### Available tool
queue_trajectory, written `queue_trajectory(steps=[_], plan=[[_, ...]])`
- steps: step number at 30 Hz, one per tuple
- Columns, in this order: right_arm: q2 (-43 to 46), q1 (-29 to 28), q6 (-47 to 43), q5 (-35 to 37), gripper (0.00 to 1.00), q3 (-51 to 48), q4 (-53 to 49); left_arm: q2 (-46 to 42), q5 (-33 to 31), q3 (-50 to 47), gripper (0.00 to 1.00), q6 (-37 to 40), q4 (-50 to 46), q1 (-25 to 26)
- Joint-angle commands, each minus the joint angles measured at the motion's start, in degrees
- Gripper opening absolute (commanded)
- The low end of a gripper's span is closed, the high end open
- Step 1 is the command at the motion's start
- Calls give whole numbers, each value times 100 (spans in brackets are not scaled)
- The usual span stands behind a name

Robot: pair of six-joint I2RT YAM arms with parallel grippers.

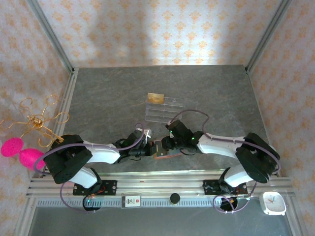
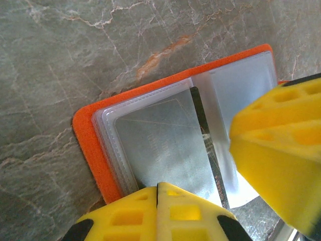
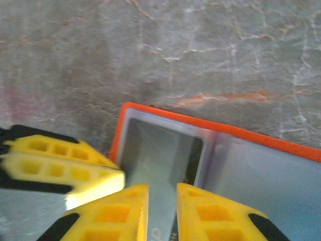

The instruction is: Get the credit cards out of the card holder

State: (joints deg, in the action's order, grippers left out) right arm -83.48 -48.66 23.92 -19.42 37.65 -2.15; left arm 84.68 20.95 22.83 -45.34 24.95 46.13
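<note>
The orange-red card holder (image 2: 88, 145) lies open on the grey marble table near the front edge, between both grippers (image 1: 161, 155). Its clear sleeves face up, and a black credit card (image 2: 206, 140) sits inside one, its dark edge showing (image 3: 194, 160). My left gripper (image 2: 158, 193) is shut, tips together at the sleeve's near edge. My right gripper (image 3: 162, 201) hovers over the same sleeve with its jaws a little apart and the sleeve showing in the gap. A right finger (image 2: 281, 145) crowds the holder's other half. A gold credit card (image 1: 156, 97) lies on the acrylic rack.
The clear acrylic rack (image 1: 165, 110) stands mid-table beyond the arms. A gold wire stand (image 1: 39, 120) and pink balls (image 1: 22, 152) sit outside the left rail. A white clock (image 1: 273, 202) lies at the front right. The left fingers (image 3: 60, 165) are close beside the right gripper.
</note>
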Motion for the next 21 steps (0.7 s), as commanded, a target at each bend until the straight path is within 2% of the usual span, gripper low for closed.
queue_trajectory(steps=[1,12,21], plan=[[-61,140,14,6,22,-100,24,63,-86,73,0,82,-186,-46],[-452,243,-18,-416,20,-219,346,278,10,46,0,68,-15,-131],[-583,243,68,-628,13,-299,643,408,142,108,0,114,47,-129]])
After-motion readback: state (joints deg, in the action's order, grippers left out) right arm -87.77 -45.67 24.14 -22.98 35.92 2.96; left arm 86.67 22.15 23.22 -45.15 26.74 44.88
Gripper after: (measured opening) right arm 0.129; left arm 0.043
